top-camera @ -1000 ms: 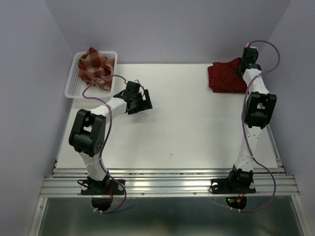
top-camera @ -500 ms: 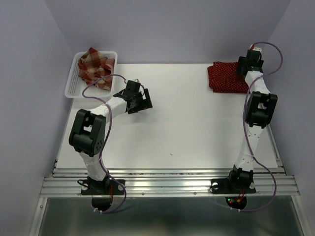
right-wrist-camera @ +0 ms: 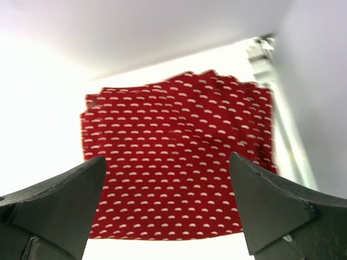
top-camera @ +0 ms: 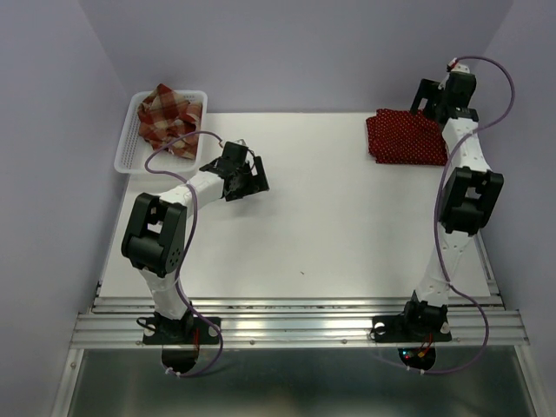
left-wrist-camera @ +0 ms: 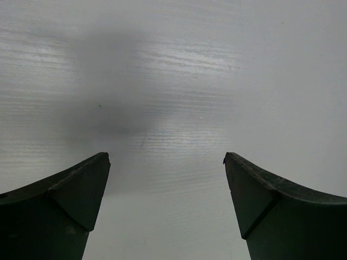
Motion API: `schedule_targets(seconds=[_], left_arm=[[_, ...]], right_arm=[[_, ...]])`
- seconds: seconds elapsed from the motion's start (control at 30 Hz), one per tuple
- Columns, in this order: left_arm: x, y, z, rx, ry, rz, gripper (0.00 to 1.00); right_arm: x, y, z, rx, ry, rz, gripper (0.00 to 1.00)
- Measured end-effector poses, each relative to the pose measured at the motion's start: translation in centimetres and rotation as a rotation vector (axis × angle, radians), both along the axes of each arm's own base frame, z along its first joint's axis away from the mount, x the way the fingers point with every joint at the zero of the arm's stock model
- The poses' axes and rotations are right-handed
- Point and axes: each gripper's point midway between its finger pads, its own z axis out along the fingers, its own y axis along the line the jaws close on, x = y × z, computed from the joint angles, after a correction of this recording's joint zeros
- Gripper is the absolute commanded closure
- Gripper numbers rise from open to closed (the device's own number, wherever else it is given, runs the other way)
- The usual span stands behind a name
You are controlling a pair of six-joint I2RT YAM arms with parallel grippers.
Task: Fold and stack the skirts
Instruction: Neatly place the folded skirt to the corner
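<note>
Basket holding plaid skirt shows only overhead; left hand and right hand gape empty.

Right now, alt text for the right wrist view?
A folded red polka-dot cloth lies flat on the white table, with layered edges showing along its far side. The right gripper is open and holds nothing, its two dark fingers framing the bottom corners of the picture.
</note>
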Motion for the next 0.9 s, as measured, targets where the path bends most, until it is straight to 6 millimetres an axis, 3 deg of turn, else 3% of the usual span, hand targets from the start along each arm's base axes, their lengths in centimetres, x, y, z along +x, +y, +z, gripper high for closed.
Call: schedule_targets(seconds=[0.07,0.2,0.37,0.57,0.67,0.9], left_arm=[[0.0,0.0,0.0,0.001,-0.001,-0.002,0.01],[0.0,0.1,0.1,0.01,-0.006,-0.006,0.01],[0.3,0.2,0.4,0.016,-0.02,-0.006,0.01],[0.7,0.0,0.8,0.008,-0.035,-0.007,0.01],[0.8,-0.1,0.9,0.004,-0.041,-0.009,0.01],[1.2,-0.3,0.6,0.001,-0.042,-0.011,0.01]], right_arm=[[0.3,0.9,1.0,0.034,-0.026,0.035,0.0],[1.5,1.9,-0.1,0.081,-0.024,0.087,0.0],[4.1,2.5,-5.0,0.124,0.01,0.144,0.0],[5.1,2.4,-11.2,0.148,0.069,0.132,0.0],[5.8,1.7,-11.3,0.131,0.036,0.104,0.0],[7.6,1.0,-9.0,0.103,-0.08,0.084,0.0]])
